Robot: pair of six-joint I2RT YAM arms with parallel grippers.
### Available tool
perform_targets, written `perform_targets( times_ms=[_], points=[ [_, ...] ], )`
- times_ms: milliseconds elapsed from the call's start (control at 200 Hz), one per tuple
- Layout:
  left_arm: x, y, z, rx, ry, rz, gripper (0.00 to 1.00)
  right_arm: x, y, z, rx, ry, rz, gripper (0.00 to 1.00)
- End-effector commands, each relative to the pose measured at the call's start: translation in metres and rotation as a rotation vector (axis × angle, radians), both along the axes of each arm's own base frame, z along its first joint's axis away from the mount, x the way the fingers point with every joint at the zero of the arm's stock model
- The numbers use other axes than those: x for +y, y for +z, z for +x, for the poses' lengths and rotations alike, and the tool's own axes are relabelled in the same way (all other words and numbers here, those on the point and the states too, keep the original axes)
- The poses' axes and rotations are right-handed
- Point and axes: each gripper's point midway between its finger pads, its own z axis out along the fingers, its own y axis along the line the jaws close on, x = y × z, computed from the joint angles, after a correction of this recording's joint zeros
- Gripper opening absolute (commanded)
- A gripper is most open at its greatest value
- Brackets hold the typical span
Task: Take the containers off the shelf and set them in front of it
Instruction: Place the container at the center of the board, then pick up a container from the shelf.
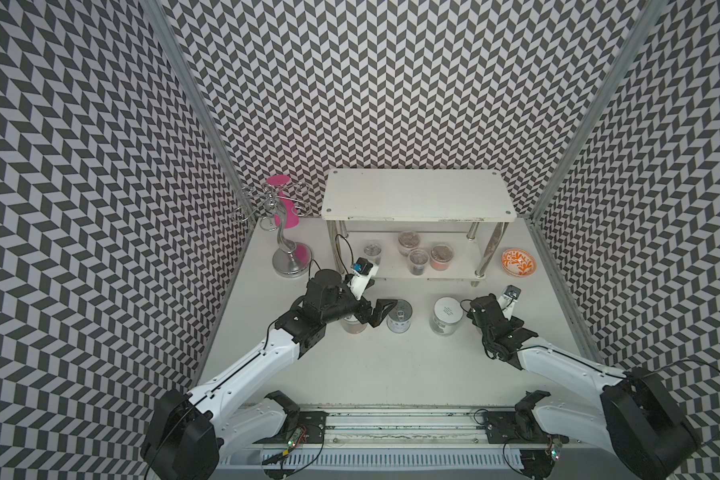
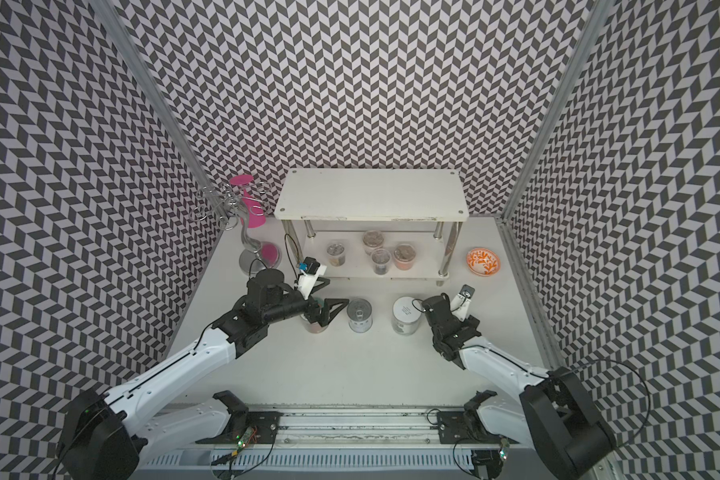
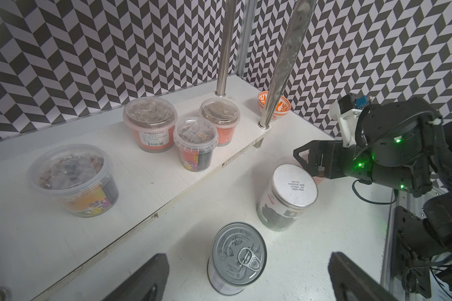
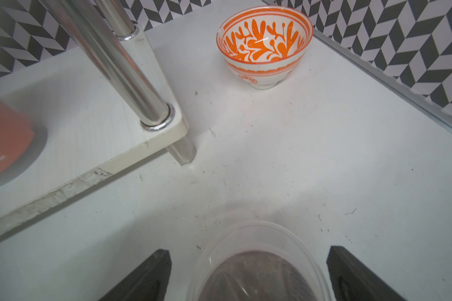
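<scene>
The right gripper [image 4: 248, 249] has its jaws spread wide astride a clear plastic tub [image 4: 259, 273], which it has released. The tub stands on the table [image 4: 298, 169] in front of the shelf [image 1: 416, 195], near a front corner leg. The left gripper [image 3: 248, 255] is wide open and empty, facing the silver tin can [image 1: 399, 316] in front of the shelf, with the white-lidded jar [image 1: 447, 315] beside it. A further container [image 1: 352, 326] sits partly hidden under the left arm. Four tubs [image 1: 418, 259] stand on the shelf's lower tier, behind its front edge. Bare white table lies in front of the shelf, and chevron walls [image 1: 350, 83] enclose three sides.
</scene>
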Motion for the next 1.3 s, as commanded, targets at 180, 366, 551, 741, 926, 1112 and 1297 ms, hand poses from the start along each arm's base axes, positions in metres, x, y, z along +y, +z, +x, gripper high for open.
perform_targets(
  times_ms=[180, 366, 551, 741, 926, 1112, 1297],
  points=[
    [0.007, 0.004, 0.008, -0.008, 0.038, -0.003, 1.0, -0.006, 0.059, 0.002, -0.132, -0.008, -0.002, 1.0],
    [0.026, -0.005, 0.027, 0.049, 0.191, 0.029, 1.0, 0.011, 0.106, -0.001, -0.232, 0.185, -0.008, 1.0],
    [0.05, -0.016, 0.036, 0.132, 0.377, -0.004, 1.0, 0.061, 0.162, -0.016, -0.444, 0.582, -0.003, 1.0],
    [0.047, -0.018, 0.048, 0.128, 0.512, -0.032, 1.0, 0.101, 0.187, -0.038, -0.521, 0.871, -0.011, 1.0],
    [0.038, -0.034, 0.077, 0.14, 0.633, -0.032, 1.0, 0.13, 0.195, -0.053, -0.533, 1.08, -0.02, 1.0],
    [0.031, -0.042, 0.115, 0.108, 0.72, -0.001, 1.0, 0.142, 0.192, -0.054, -0.495, 1.159, -0.033, 1.0],
    [0.023, -0.06, 0.142, 0.105, 0.747, 0.051, 1.0, 0.143, 0.199, -0.05, -0.508, 1.157, -0.052, 0.99]
  ],
)
